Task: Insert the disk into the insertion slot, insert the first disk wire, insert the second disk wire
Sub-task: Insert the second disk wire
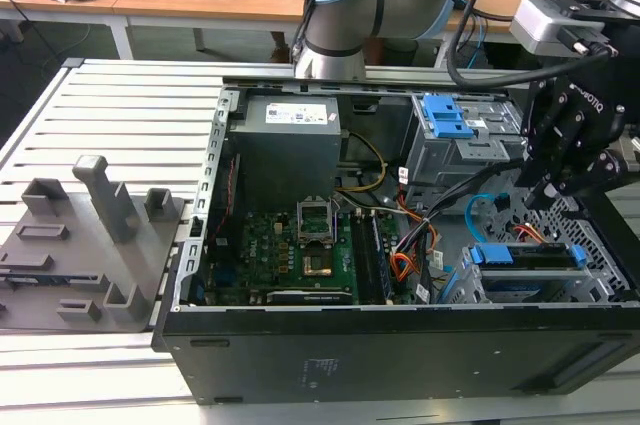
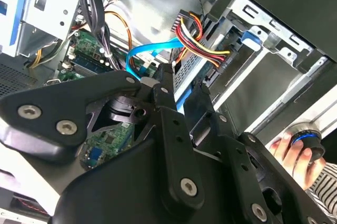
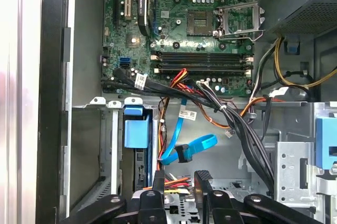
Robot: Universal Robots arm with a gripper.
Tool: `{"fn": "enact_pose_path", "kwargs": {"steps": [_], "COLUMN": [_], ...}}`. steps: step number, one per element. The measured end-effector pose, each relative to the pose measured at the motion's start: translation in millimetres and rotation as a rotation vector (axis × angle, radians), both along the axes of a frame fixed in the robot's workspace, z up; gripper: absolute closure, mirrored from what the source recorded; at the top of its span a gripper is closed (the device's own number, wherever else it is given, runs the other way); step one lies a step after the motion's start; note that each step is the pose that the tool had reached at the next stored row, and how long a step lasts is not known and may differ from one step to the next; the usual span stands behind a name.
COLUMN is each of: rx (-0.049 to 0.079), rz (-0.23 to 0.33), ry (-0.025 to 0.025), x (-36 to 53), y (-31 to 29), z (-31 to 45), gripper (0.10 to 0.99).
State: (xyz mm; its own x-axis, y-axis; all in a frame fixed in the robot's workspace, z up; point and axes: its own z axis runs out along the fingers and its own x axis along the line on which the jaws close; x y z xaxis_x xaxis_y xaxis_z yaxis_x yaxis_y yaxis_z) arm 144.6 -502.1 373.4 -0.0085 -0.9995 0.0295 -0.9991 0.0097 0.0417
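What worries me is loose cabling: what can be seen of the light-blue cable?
The light-blue cable is a thin, flat, plastic-looking ribbon inside the open computer case. It comes out from under the black wire bundle, runs near the disk's blue frame and curls into a loop that ends in a small dark plug. The plug seems unconnected. The open end effector hangs close by, not touching it.

The disk frame [image 1: 490, 254] was bright blue. The second wire [image 3: 189, 147] was light blue; the first wire [image 2: 194, 37] was red, yellow, orange and black. The board [image 3: 200, 23] was green, the gripper [image 3: 180, 179] black.
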Motion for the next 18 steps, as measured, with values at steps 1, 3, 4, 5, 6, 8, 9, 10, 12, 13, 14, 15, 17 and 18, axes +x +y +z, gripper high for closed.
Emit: {"fn": "enact_pose_path", "kwargs": {"steps": [1, 3, 4, 5, 6, 8, 9, 10, 12, 13, 14, 15, 17, 18], "rx": [0.0, 0.0, 0.002, 0.002, 0.003, 0.003, 0.003, 0.003, 0.003, 0.003, 0.003, 0.003, 0.003, 0.003], "rz": [0.0, 0.008, 0.024, 0.048, 0.089, 0.165, 0.17, 0.171, 0.171, 0.171, 0.171, 0.171, 0.172, 0.173], "ry": [0.0, 0.0001, 0.0, 0.0, 0.0, 0.0001, 0.0002, 0.0001, 0.0001, 0.0, 0.0, 0.0, 0.0, 0.0], "x": [0.0, 0.0, 0.1, 0.1, 0.0, 0.0, -0.7, -3.6, -9.6, -15.4, -19.2, -23.6, -27.7, -27.7], "y": [0.0, 0.1, 0.1, 0.1, 0.1, 0.1, 0.2, 0.7, 1.4, 1.4, 1.4, 1.4, 1.4, 1.4], "z": [0.0, 0.0, -0.1, 0.0, -0.1, -0.2, -0.2, -0.3, -0.5, -1.4, -2.4, -5.3, -11.4, -12.6], "gripper": [0.725, 0.725, 0.725, 0.725, 0.725, 0.725, 0.725, 0.725, 0.725, 0.725, 0.725, 0.725, 0.725, 0.725]}}
